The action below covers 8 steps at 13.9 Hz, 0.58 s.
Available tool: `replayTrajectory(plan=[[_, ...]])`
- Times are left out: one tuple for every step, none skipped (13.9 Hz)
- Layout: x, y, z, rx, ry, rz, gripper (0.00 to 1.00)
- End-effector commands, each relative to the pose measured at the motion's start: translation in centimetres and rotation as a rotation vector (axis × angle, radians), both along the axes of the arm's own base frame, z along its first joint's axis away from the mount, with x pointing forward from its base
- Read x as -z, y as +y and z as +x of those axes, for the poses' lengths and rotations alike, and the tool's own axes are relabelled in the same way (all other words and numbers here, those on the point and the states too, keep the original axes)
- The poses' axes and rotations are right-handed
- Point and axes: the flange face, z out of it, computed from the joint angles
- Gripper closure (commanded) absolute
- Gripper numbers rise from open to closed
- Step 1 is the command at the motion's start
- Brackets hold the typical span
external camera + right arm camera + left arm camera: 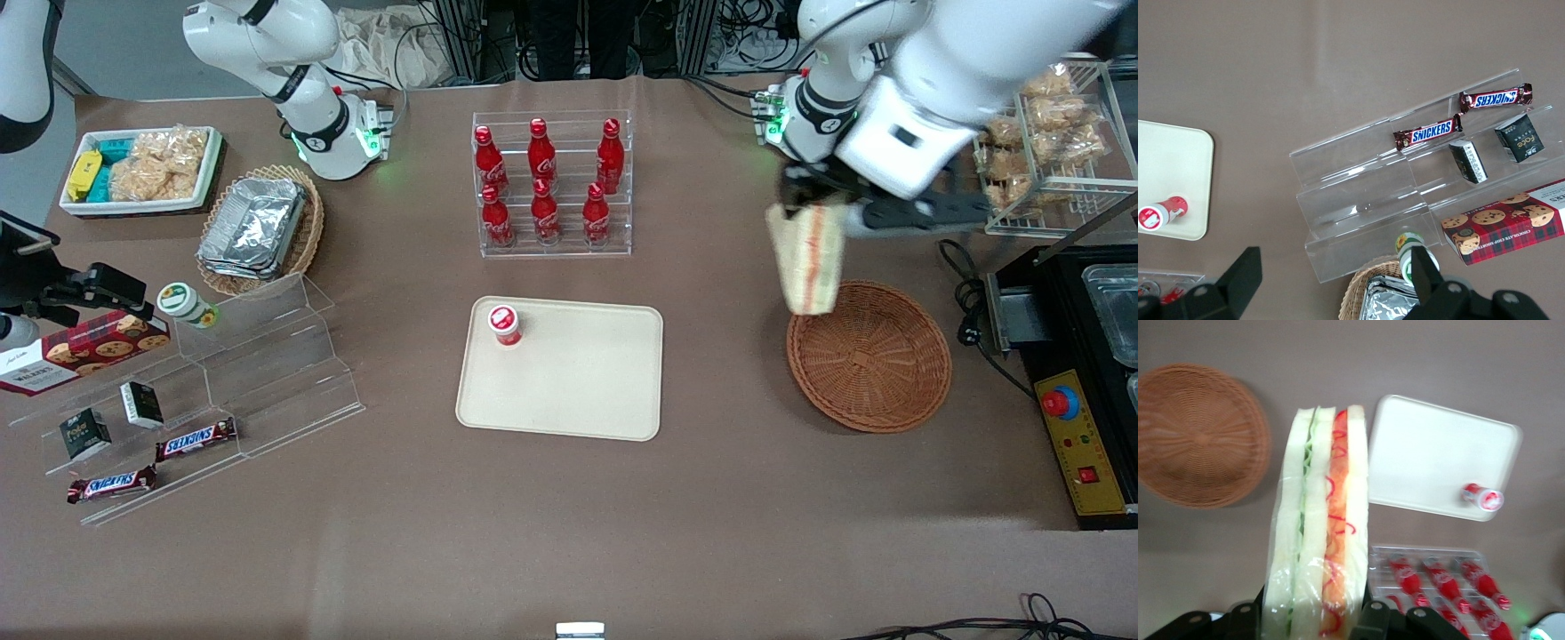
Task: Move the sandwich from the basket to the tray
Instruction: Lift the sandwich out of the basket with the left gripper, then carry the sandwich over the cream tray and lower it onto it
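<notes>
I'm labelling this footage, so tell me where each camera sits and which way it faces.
Front view: high, looking down at table; both arms show, hand lifting sandwich above basket.
Left wrist view: on working arm, facing down past sandwich.
Right wrist view: on parked arm, facing down; its fingers show.
All three share tray.

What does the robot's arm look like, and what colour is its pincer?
The working arm is chunky, rounded and glossy white, with black rings at the joints and a green light glowing at its base. Its pincer is black, with dark fingers.
</notes>
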Motion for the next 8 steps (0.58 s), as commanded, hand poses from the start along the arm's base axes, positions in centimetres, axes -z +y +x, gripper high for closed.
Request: replayTrajectory(plan=[[0.6, -5.4, -0.2, 0.023, -0.055, -0.064, 0.49], [1.9, -7.6, -0.4, 0.051, -0.076, -0.066, 0.49], [4.1, -9.5, 0.0, 0.077, -0.087, -0.063, 0.49], [6.3, -11.6, 0.3, 0.111, -0.093, -0.059, 0.49], [8.9, -13.1, 1.0, 0.14, -0.093, -0.05, 0.48], [12.4, -14.9, 2.1, 0.177, -0.096, -0.044, 0.47], [15.6, -16.1, 3.2, 0.202, -0.107, -0.043, 0.47], [19.0, -16.7, 4.6, 0.215, -0.11, -0.046, 0.47]])
